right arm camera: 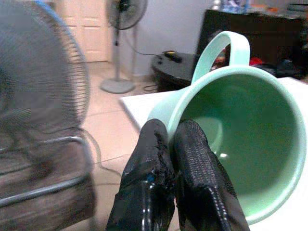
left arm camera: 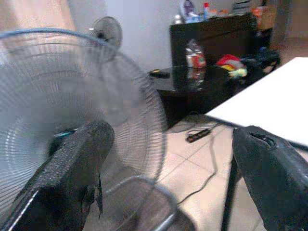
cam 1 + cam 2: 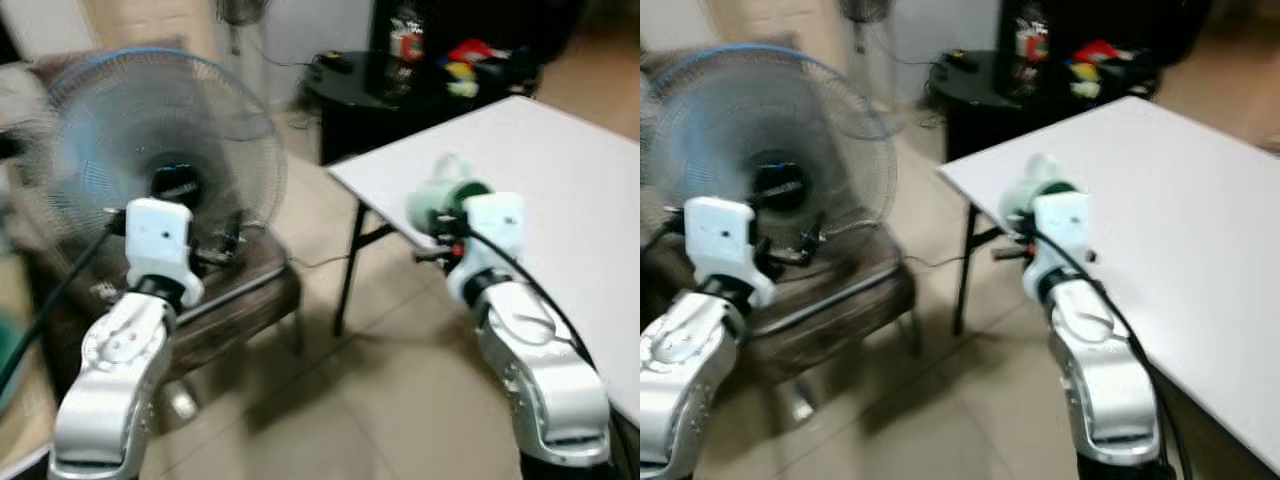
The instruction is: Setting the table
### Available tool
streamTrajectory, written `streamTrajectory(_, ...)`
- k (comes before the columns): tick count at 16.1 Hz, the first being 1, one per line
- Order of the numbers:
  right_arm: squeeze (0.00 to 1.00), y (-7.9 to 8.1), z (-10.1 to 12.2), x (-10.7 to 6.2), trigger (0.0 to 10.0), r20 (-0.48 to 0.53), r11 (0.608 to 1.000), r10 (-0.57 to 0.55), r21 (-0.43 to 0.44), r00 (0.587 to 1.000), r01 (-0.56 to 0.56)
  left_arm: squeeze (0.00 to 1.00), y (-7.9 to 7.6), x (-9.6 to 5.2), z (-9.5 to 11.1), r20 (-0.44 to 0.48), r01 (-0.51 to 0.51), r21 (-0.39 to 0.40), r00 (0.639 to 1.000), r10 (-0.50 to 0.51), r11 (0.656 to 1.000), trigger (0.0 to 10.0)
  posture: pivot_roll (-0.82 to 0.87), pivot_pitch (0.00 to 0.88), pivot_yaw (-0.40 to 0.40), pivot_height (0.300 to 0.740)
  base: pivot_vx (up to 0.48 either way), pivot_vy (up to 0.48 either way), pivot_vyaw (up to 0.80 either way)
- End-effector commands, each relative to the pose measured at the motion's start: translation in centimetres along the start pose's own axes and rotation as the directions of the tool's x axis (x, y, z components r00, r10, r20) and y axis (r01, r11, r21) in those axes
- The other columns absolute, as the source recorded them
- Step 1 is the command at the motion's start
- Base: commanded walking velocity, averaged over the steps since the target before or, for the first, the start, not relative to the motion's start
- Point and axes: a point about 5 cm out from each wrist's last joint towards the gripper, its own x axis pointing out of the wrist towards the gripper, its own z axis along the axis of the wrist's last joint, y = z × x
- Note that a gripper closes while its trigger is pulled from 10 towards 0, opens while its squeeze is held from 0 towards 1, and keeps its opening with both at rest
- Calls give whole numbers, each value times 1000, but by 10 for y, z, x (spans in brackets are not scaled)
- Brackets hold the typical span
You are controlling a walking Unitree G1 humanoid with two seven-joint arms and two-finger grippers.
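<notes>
the right tool (image 1: 175,144) pinches the rim of a green mug (image 1: 240,144), held at the near left corner of the white surface (image 3: 560,190), not yet set down. the left tool (image 2: 168,178) hangs spread and empty by the fan (image 3: 150,160). setting has barely begun.

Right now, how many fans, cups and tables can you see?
Fans: 2, a blue-rimmed fan and a pedestal fan.
Green cups: 1, pinched by the right gripper.
Tables: 2, a white table and a black table.
Total: 5.
</notes>
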Motion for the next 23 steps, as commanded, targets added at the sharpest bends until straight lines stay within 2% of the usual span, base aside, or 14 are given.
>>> streamTrajectory(1,0,-9,1,0,10000,-2,999,-34,-10,999,34,0,-6,3,3,13,23,-4,1000,-23,1000,10000,-13,0,5,740,390,0,-800)
streamTrajectory(16,0,-10,2,1,10000,-15,999,-39,-8,999,39,0,-9,8,5,15,76,17,997,-76,997,10000,-27,0,31,740,379,0,-791)
streamTrajectory(18,0,-8,3,3,10000,-18,999,25,-40,1000,-26,0,-9,8,4,13,78,19,997,-78,997,10000,-29,0,33,740,328,0,0)
streamTrajectory(19,0,-6,5,6,10000,-24,993,91,-72,996,-92,0,-9,8,4,11,83,23,996,-83,996,10000,-29,0,33,740,259,0,0)
streamTrajectory(21,0,-2,7,12,10000,-48,972,197,-121,979,-202,0,-10,7,3,5,101,37,995,-101,994,10000,-31,0,32,740,0,0,0)
streamTrajectory(22,0,0,8,17,10000,-76,944,279,-160,957,-288,0,-10,6,2,-6,128,55,992,-128,990,10000,-29,0,31,740,0,0,0)
streamTrajectory(23,0,0,9,21,10000,-95,927,315,-182,944,-328,0,-11,5,2,-13,146,63,989,-146,987,10000,-29,0,30,740,0,0,0)
